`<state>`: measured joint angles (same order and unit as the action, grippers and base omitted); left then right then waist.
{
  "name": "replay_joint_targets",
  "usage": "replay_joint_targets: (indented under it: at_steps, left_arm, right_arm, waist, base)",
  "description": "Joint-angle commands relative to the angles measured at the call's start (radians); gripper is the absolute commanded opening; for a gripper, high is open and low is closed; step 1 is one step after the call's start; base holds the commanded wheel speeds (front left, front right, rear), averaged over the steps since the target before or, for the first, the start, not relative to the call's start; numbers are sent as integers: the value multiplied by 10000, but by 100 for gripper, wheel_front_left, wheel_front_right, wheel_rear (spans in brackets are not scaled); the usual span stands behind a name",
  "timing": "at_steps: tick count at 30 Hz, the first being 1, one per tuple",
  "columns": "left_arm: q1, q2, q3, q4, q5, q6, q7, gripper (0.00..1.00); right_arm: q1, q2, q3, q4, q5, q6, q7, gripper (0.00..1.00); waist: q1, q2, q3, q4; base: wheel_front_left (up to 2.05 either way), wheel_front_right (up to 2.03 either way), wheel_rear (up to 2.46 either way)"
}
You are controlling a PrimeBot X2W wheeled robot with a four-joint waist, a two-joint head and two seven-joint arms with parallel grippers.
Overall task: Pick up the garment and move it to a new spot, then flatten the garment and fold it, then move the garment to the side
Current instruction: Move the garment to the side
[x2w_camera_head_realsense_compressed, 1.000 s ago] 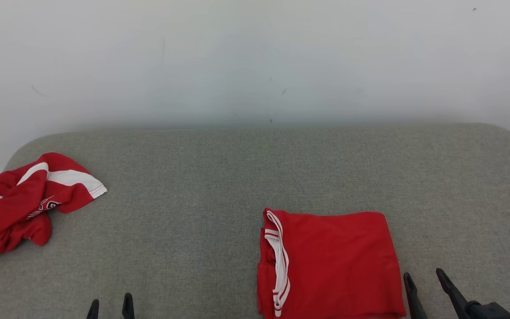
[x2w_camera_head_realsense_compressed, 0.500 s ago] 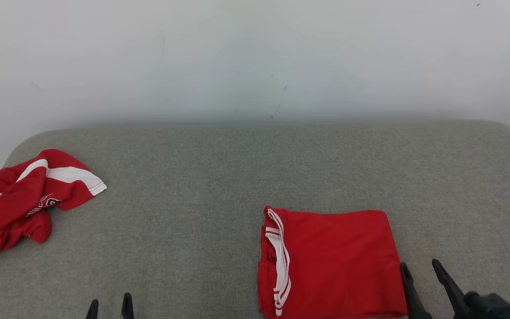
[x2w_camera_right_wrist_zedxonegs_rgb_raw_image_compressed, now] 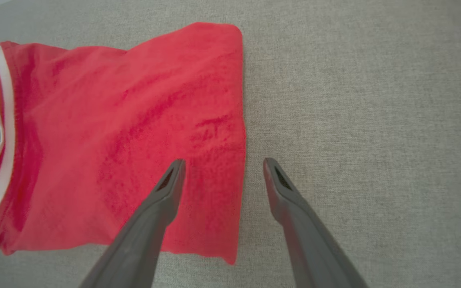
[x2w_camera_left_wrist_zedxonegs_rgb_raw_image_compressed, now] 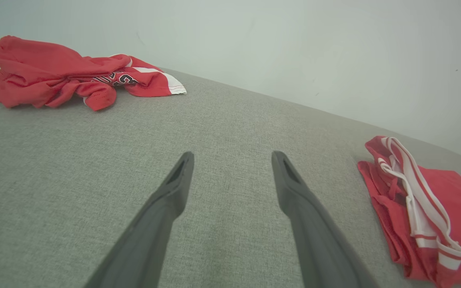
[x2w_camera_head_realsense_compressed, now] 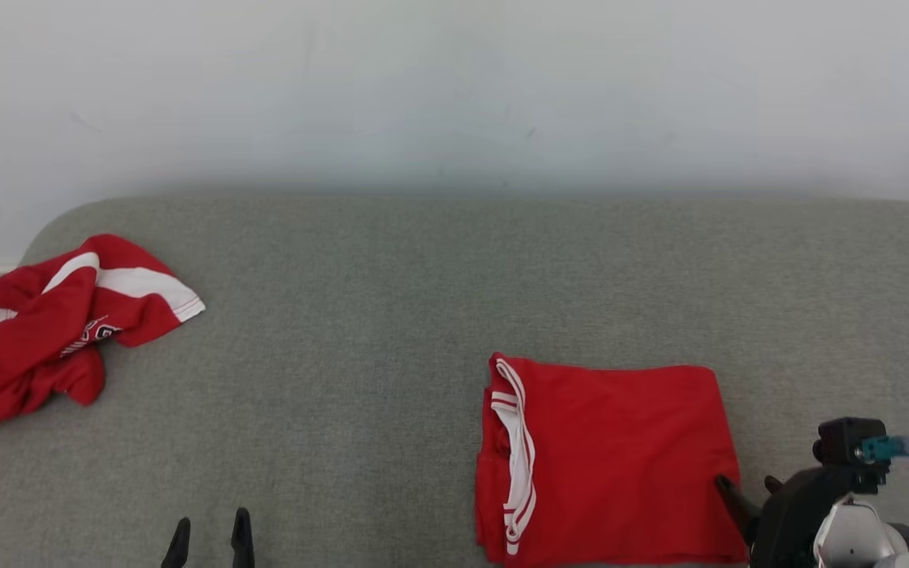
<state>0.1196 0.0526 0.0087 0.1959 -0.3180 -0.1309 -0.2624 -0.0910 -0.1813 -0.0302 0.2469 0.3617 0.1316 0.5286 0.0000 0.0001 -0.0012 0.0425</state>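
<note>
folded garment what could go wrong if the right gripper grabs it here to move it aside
1. The open right gripper straddles the right edge of the folded garment, one finger over cloth, one over the grey cushion. A pinch there may catch only the top layer, so the fold could open.
2. The loose striped edge on the far side might drag and unfold.
</note>
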Motion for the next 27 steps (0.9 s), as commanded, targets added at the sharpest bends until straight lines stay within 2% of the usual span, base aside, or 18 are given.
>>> replay_joint_targets:
  at_steps: [1,6,12,19,20,21,22,27]
  left_arm:
    - [-204,-19,-54,-53,-55,8,-32,100]
    - [-494,-21,-177,-135,-48,7,-32,100]
    - [-775,-25,-282,-163,-42,8,-32,100]
    - [-929,-26,-405,-110,-104,8,-32,100]
    - [-945,-27,-405,-103,-116,8,-32,100]
    - [-967,-27,-403,-100,-128,8,-32,100]
    - [-1016,-29,-416,-111,-130,8,-32,100]
    - [-1051,-29,-426,-226,-122,7,-32,100]
  right_arm:
    - [-226,168,-178,-25,17,-22,423,100]
    - [-587,456,-936,-33,-203,-22,1608,100]
    - [-947,773,-1667,54,-845,-22,1985,100]
    - [-912,945,-1680,555,-1233,-22,2834,100]
    - [-879,961,-1616,555,-1238,-22,2981,61]
    - [-851,937,-1538,512,-1261,-9,3083,33]
    - [-823,734,-1352,327,-1308,-2,3139,0]
    - [-951,-192,-863,-213,-1421,-28,3058,0]
  waist:
    - [0,-1,289,265]
    - [0,-1,810,677]
    - [0,-1,1327,1030]
    - [0,-1,1558,1194]
    - [0,-1,1571,1197]
    - [0,-1,1585,1192]
    - [0,-1,1609,1155]
    - [0,-1,1707,898]
  base:
    - [0,0,0]
    - [0,0,0]
    - [0,0,0]
    - [0,0,0]
    - [0,0,0]
    - [0,0,0]
    - [0,0,0]
    - [0,0,0]
